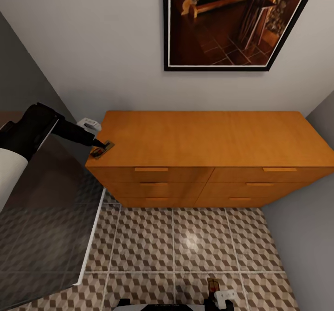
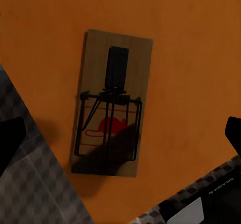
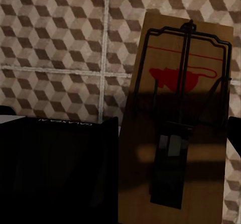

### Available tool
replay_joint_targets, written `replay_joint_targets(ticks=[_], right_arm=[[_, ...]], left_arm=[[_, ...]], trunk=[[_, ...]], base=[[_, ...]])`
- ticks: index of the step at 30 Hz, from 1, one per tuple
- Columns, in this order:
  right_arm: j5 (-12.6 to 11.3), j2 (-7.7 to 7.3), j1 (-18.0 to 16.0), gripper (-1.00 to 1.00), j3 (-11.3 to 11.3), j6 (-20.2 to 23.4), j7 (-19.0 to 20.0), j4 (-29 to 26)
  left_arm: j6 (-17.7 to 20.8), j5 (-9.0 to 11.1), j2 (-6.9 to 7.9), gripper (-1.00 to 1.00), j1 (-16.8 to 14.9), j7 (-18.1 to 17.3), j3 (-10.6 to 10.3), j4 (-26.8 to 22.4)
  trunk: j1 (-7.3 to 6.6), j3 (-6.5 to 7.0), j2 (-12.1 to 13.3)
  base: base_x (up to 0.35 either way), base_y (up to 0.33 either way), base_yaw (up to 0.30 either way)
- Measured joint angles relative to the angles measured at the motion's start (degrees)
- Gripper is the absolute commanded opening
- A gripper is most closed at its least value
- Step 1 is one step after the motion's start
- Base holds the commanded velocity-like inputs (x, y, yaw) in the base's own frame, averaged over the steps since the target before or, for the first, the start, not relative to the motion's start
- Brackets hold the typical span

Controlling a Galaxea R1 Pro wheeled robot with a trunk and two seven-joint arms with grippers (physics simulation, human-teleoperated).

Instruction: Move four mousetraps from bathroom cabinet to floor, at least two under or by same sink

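Note:
One mousetrap [image 1: 102, 149] [image 2: 113, 103] lies flat on the near left corner of the cabinet [image 1: 208, 137] top, a small wooden board with a dark wire bar and a red mouse print. My left gripper [image 1: 96, 142] [image 2: 120, 136] hovers right over it, open, one finger [image 2: 11, 139] on each side of the board. A second mousetrap [image 1: 213, 285] [image 3: 181, 118] is held above the cube-patterned bathroom floor [image 1: 153, 241] at the bottom of the head view. My right gripper [image 1: 222, 298] [image 3: 120, 126] holds it between its fingers. The sink is out of view.
A tinted glass panel with a white edge [image 1: 46, 218] stands left of the cabinet. A grey wall [image 1: 301, 227] closes the right side. A framed picture [image 1: 232, 23] hangs above. The small white object [image 1: 89, 124] at the cabinet's left corner is part of my left gripper. My black base [image 3: 60, 169] is beside the held trap.

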Motion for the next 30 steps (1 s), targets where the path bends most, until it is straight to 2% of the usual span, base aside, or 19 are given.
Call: replay_joint_targets(ticks=[10,30], right_arm=[[0.0,0.0,0.0,-1.0,0.0,0.0,0.0,0.0],[0.0,0.03,0.0,-1.0,0.02,0.0,0.0,0.0]], left_arm=[[0.0,-0.02,0.0,1.0,0.01,0.0,0.0,0.01],[0.0,-0.09,-0.06,1.0,0.06,0.0,-0.06,0.6]], trunk=[[0.0,-0.12,0.0],[0.0,-1.74,0.0]], base=[[0.0,0.0,0.0],[0.0,0.0,0.0]])
